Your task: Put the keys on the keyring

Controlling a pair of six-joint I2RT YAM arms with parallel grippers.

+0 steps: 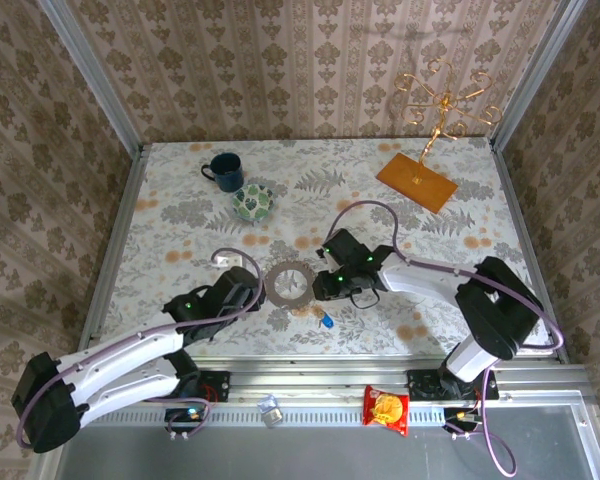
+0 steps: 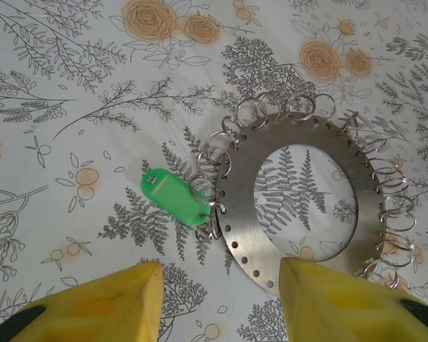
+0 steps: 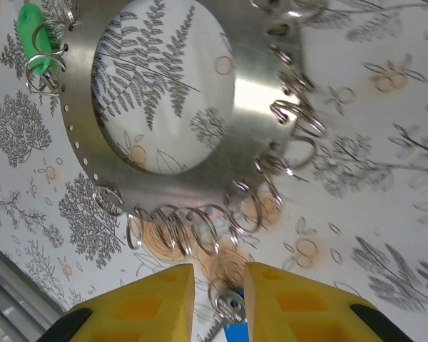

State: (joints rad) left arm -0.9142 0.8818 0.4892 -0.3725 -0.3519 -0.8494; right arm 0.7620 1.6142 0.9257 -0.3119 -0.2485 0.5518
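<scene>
Plainly, the keyring (image 2: 242, 214) lay flat on the flower-printed surface (image 2: 71, 92) between the two arms. It was a thin plate of grey metal with a wide open centre, a row of small holes round its rim and a fringe of wire loops (image 2: 271, 107) through many of them. The green-tagged key (image 2: 172, 197) lay at its outer edge, its split ring in among those loops and, by the look of it, already hooked on. The blue-tagged key (image 3: 232, 313) lay just off another part of the rim, near the plate but apart from it.

The left gripper (image 2: 221, 269) hung over the near rim of the keyring, its jaws standing well apart with nothing in them. The right gripper (image 3: 219, 276) stood over the blue-tagged key with its jaws drawn narrow and the key's small split ring in the gap. Whether they were pinching it or merely flanking it could not be told.

The key looked light, hard and slippery, and its split ring was thin, springy wire, likely to twist or squirt out of a pinch. The surer hold was probably across the flat of the key's head or its tag, leaving the split ring free to be worked onto a loop. The keyring looked stiff but thin, awkward to lift and apt to slide. It probably wanted steadying at a bare stretch of rim.
</scene>
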